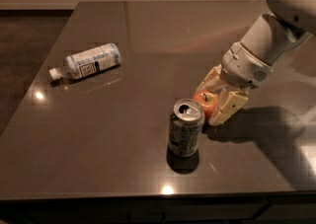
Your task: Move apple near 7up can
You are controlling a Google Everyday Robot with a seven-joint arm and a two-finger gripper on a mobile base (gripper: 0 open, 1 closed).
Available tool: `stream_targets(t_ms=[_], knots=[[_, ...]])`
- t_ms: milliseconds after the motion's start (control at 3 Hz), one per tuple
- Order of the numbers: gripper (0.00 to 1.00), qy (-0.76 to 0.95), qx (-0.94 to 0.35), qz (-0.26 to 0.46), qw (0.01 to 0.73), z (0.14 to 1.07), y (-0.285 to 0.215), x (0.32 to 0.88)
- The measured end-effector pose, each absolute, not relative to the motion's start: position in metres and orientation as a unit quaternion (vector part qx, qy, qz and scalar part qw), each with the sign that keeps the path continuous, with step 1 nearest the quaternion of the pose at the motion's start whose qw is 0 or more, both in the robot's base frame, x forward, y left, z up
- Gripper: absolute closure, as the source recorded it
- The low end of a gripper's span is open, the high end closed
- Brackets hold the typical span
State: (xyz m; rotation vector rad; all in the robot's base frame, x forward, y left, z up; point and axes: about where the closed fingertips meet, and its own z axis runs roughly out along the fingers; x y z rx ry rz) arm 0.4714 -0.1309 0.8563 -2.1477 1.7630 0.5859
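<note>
The small red-orange apple sits at table level just right of the 7up can, almost touching it. The can stands upright near the front of the dark table, its silver top open. My gripper reaches in from the right. Its cream fingers stand on either side of the apple, wide open. The white arm runs up to the top right corner.
A clear plastic bottle with a white-blue label lies on its side at the back left of the table. The table's front edge runs just below the can. Dark floor shows to the left.
</note>
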Motion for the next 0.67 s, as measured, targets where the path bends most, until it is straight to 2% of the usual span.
stream_targets(t_ms=[333, 667], knots=[[0.0, 0.614, -0.747, 0.202, 0.154, 0.8555, -0.1292, 0.474], [0.0, 0.614, -0.747, 0.202, 0.154, 0.8555, -0.1292, 0.4741]])
